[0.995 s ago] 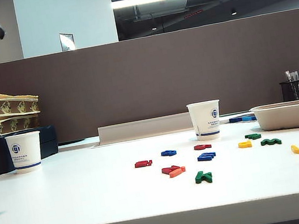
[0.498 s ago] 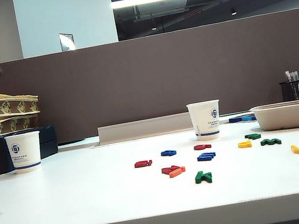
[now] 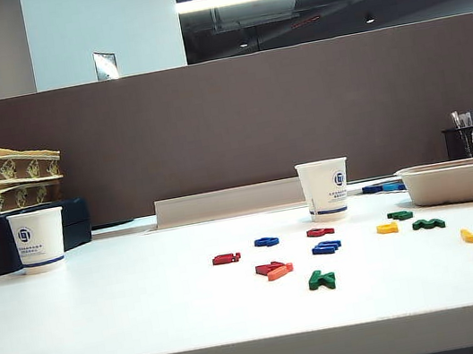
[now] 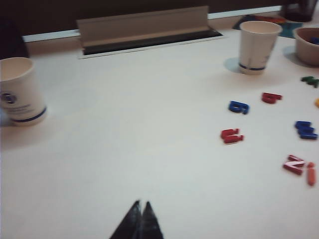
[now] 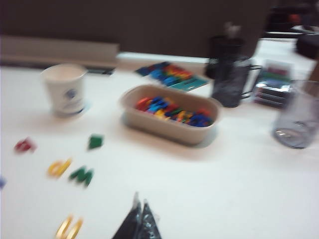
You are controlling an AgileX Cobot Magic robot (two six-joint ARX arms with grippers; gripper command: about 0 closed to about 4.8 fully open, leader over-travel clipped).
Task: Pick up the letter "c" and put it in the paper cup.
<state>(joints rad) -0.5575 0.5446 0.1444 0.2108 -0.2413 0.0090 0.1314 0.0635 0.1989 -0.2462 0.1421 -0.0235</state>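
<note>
— Exterior view, item one?
— Letter "c" (image 3: 320,232): flat on the counter (image 3: 153,327), just in front of the paper cup (image 3: 325,189), long axis running side to side. Which way its opening faces, I cannot tell.

— Left wrist view?
— My left claw (image 4: 141,206): tips pressed together, empty, over bare counter, well apart from the "c" (image 4: 271,97).

— Right wrist view?
— My right claw (image 5: 139,206): closed, empty, over the counter; tray (image 5: 164,130) beyond. All blurred.

Bare white tabletop (image 4: 129,149) lies open between the white paper cup at the left (image 4: 20,89) and the scattered plastic letters (image 4: 232,135); the beige tray of letters (image 5: 169,117) sits to the right of the other cup.
</note>
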